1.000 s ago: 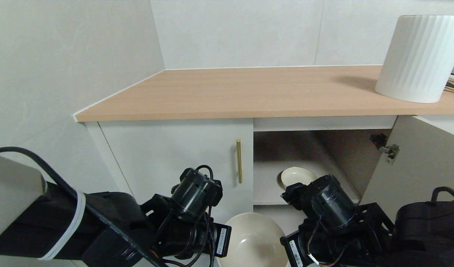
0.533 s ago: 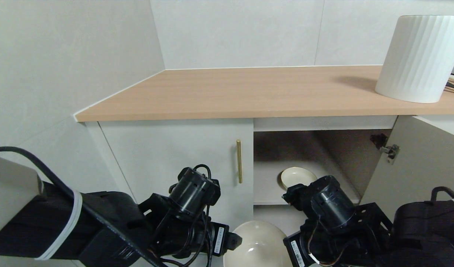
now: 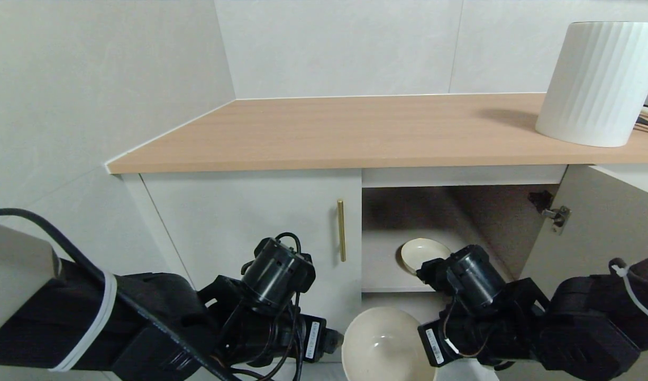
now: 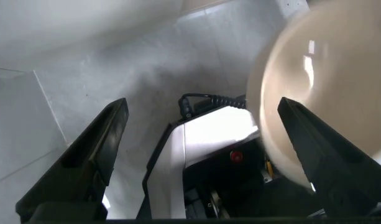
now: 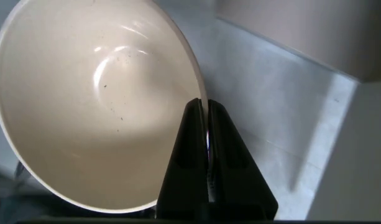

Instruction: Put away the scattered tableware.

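Note:
A cream bowl (image 3: 384, 344) hangs low in front of the open cabinet, between the two arms. My right gripper (image 5: 207, 140) is shut on its rim, and the bowl (image 5: 94, 93) shows its hollow inside there. My left gripper (image 4: 202, 134) stands open with nothing between its fingers; the bowl (image 4: 302, 106) is off to one side of it, apart from the fingers. A small cream dish (image 3: 423, 252) lies on the shelf inside the cabinet.
The right cabinet door (image 3: 593, 222) stands open; the left door (image 3: 249, 222) with its brass handle (image 3: 341, 230) is closed. A white ribbed container (image 3: 599, 79) stands on the wooden counter (image 3: 355, 132) at the right. A wall bounds the left side.
The bowl has moved right and turned its opening more upward. The right arm has shifted right and toward the cabinet; the left gripper no longer sits against the bowl.

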Tool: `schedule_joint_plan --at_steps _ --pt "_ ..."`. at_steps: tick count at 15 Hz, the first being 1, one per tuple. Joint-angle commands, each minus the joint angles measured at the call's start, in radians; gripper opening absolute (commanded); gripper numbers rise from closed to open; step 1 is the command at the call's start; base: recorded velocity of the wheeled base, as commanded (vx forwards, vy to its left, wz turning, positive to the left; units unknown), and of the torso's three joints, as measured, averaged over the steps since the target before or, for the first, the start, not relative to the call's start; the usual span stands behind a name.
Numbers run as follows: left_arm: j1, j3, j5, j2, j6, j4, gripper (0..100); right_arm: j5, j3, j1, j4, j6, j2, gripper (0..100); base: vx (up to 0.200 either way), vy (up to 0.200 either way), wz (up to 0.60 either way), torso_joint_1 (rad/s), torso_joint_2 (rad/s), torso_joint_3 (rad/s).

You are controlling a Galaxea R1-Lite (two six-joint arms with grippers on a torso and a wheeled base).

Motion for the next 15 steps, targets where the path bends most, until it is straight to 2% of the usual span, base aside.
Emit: schedule_joint_plan --at_steps 1,3,5,7,11,15 --pt "0.0 0.001 0.002 -0.002 -0.001 -0.001 100 -0.004 -0.005 -0.07 -0.001 -0.001 0.041 0 0.0 0.0 0.0 0.0 0.0 0.0" --pt "-0.006 0.001 0.009 -0.02 -0.001 0.0 100 -0.041 0.003 -0.113 -0.004 0.01 0.049 0 0.0 0.0 0.0 0.0 0.0 0.0" --pt "-0.012 0.001 0.011 -0.037 -0.001 0.002 100 -0.064 -0.008 -0.199 -0.01 0.022 0.057 0 0.0 0.0 0.0 0.0 0.0 0.0" --pt "-0.012 0.003 0.014 -0.037 -0.002 0.002 100 -0.067 -0.052 -0.245 -0.047 0.11 0.097 0 0.0 0.0 0.0 0.0 0.0 0.0" --pt "-0.012 0.003 0.014 -0.048 -0.002 0.002 100 -0.076 -0.081 -0.317 -0.216 0.213 0.164 0 0.0 0.0 0.0 0.0 0.0 0.0" --pt "-0.012 0.003 0.014 -0.045 -0.002 0.002 100 -0.134 -0.155 -0.377 -0.348 0.312 0.25 0 0.0 0.0 0.0 0.0 0.0 0.0"
